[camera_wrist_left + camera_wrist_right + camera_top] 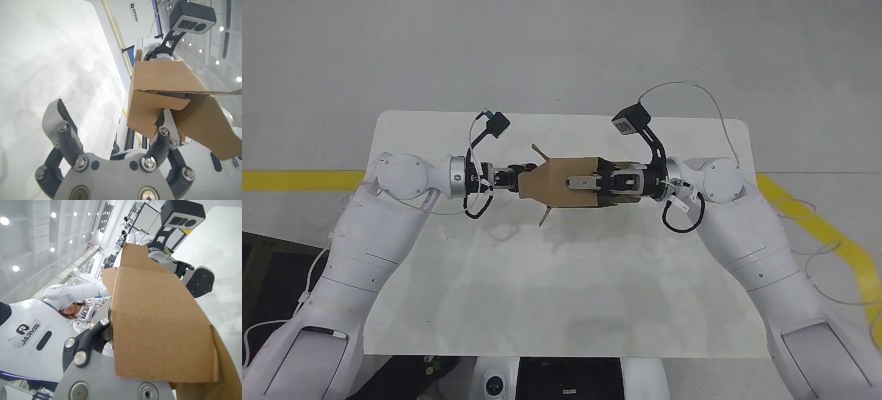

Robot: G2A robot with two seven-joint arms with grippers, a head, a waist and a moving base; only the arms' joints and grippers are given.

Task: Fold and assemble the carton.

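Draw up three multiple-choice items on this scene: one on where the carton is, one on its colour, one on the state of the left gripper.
1. Where is the carton?
A. On the floor
B. Between the left gripper and the right gripper, above the table
C. Flat at the table's corner

2. What colour is the carton?
A. White
B. Blue
C. Brown

3. How do the left gripper's fingers stand?
A. Spread apart
B. Closed on a cable
C. Closed on a pen

Key:
1 B: the top view shows it spanning from one gripper to the other over the table's middle.
2 C: its cardboard is plain brown in every view.
3 A: the left wrist view shows a wide gap between the fingers, with one tip at a carton flap.
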